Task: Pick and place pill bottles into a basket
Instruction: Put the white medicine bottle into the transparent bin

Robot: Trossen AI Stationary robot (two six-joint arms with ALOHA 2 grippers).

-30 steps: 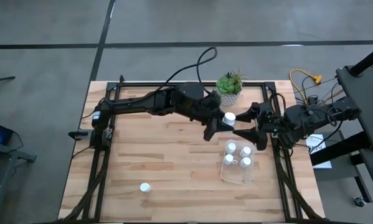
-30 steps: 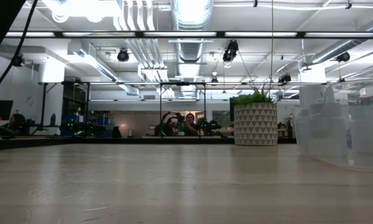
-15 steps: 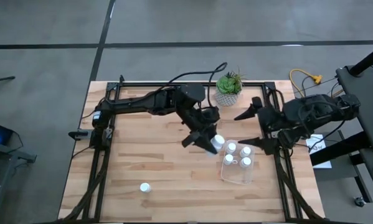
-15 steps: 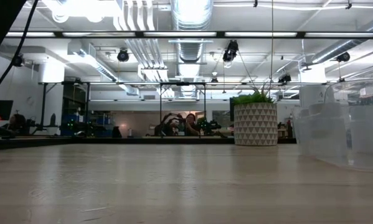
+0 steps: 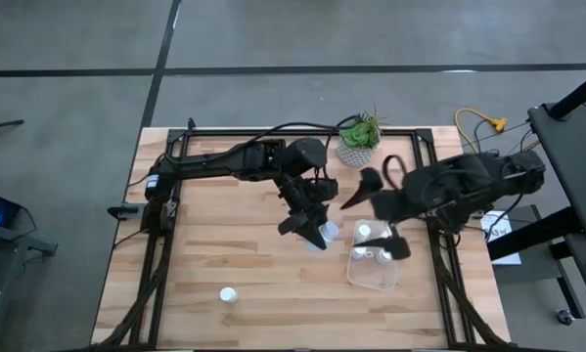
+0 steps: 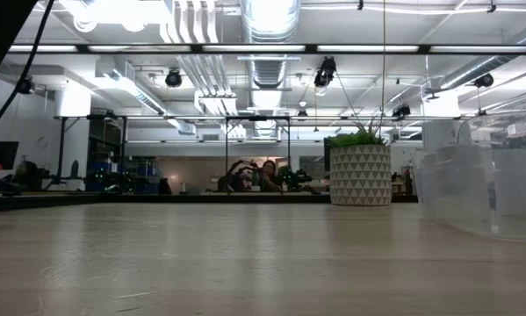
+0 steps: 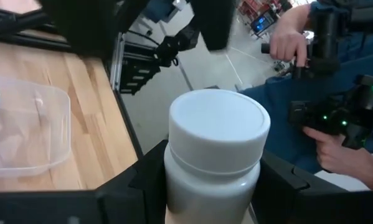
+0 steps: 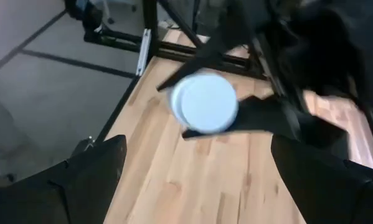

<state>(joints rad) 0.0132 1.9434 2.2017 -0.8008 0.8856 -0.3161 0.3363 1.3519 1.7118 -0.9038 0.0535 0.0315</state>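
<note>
My left gripper [image 5: 314, 231] is shut on a white pill bottle [image 5: 329, 232] just left of the clear basket [image 5: 374, 277]; the bottle fills the left wrist view [image 7: 216, 155]. The basket stands on the table with several bottles upright in it [image 5: 364, 232]. My right gripper [image 5: 378, 220] is open and empty over the basket's far end, facing the held bottle, whose cap shows in the right wrist view [image 8: 205, 102]. One more bottle [image 5: 228, 294] stands alone near the table's near left. My left gripper pinches the bottle's body just below the cap [image 7: 174, 186] between its two fingers, one on each side. The bottle is lifted clear of the table. Its cap end [image 7: 218, 118] sticks out beyond the fingers, toward the table's right side.
A potted green plant [image 5: 359, 137] stands at the far edge; in the low view it shows beside the basket [image 6: 361, 171]. A person's hands [image 7: 292, 40] hold controllers beyond the table's near edge. Bare wood lies at the left and near middle.
My left gripper has carried the bottle from beside the plant toward the table's near edge and a little left, to the basket's left side. My right gripper has swung toward the table's left, over the basket's far end, still open.
</note>
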